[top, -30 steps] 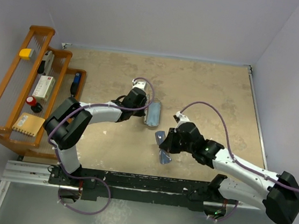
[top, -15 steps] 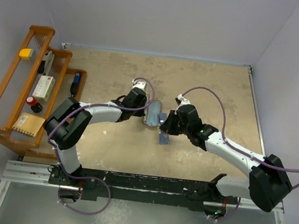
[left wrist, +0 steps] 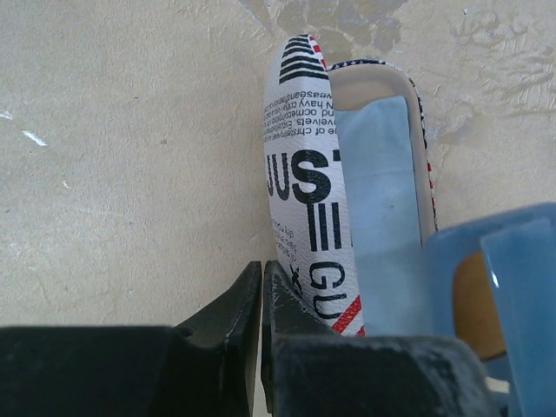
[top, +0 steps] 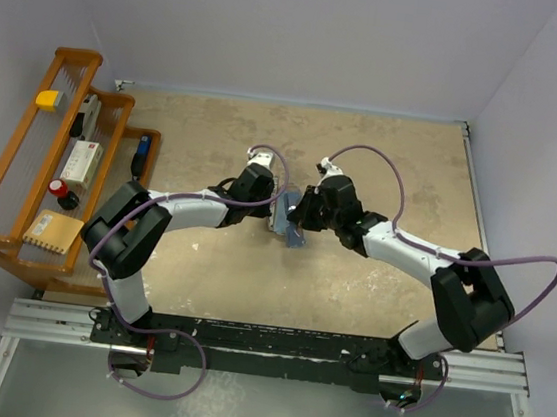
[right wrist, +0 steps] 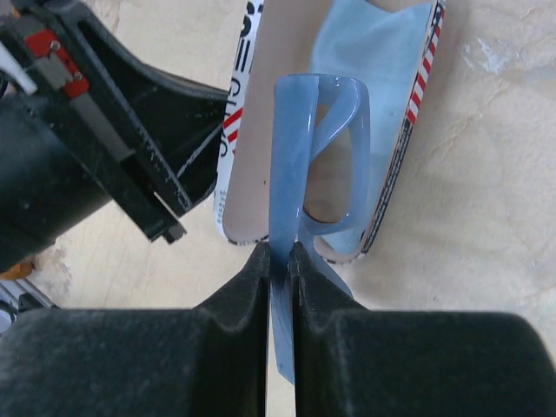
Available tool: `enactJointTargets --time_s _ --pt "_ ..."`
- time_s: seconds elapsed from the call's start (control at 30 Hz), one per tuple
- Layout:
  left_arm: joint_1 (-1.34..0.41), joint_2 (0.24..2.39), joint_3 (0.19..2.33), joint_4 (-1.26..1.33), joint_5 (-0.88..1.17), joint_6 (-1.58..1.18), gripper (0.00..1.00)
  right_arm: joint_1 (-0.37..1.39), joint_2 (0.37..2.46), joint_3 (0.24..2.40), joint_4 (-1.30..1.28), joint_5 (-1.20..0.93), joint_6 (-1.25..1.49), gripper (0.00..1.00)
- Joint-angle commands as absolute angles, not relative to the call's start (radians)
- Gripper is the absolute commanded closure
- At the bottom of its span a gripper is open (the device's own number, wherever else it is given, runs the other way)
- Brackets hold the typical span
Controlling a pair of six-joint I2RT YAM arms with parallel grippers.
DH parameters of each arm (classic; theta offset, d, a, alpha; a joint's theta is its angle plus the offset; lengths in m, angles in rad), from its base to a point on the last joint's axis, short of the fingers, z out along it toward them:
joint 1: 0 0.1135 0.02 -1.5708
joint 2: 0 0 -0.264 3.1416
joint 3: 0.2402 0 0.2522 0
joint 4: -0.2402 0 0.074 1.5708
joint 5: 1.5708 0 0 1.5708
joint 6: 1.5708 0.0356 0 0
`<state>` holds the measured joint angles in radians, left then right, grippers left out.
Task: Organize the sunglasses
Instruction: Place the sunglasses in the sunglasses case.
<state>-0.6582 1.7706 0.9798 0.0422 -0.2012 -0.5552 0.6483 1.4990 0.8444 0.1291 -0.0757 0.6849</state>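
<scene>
The sunglasses [right wrist: 295,148], blue-tinted with thin blue arms, are pinched on edge in my right gripper [right wrist: 280,256], which is shut on them. They hang over the open glasses case [right wrist: 248,174], whose light-blue cloth [right wrist: 373,43] lies inside. In the top view the right gripper [top: 297,221] and sunglasses [top: 296,237] sit over the case [top: 276,222] at the table's middle. My left gripper [left wrist: 261,278] is shut, its fingers against the case's printed white lid [left wrist: 300,174]; nothing shows between its jaws. The sunglasses [left wrist: 504,287] enter the left wrist view at lower right.
A wooden rack [top: 6,172] stands along the left edge, holding a yellow block [top: 46,99], a white box [top: 81,161] and other small items. Grey walls close the table at the back and both sides.
My right arm has carried the sunglasses up and to the left, from the table's near middle to over the open case. The left arm has not moved.
</scene>
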Motion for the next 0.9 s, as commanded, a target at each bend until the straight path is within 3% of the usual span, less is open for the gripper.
enactJointTargets --time_s 0.0,0.87 --pt "-0.669 1.733 1.022 0.066 -0.214 -0.535 1.0 0.636 1.547 0.929 0.23 -0.107 0.677 1.0" --pt "-0.676 1.726 1.029 0.032 -0.229 -0.526 1.0 0.59 1.742 0.988 0.365 -0.139 0.704 1.0"
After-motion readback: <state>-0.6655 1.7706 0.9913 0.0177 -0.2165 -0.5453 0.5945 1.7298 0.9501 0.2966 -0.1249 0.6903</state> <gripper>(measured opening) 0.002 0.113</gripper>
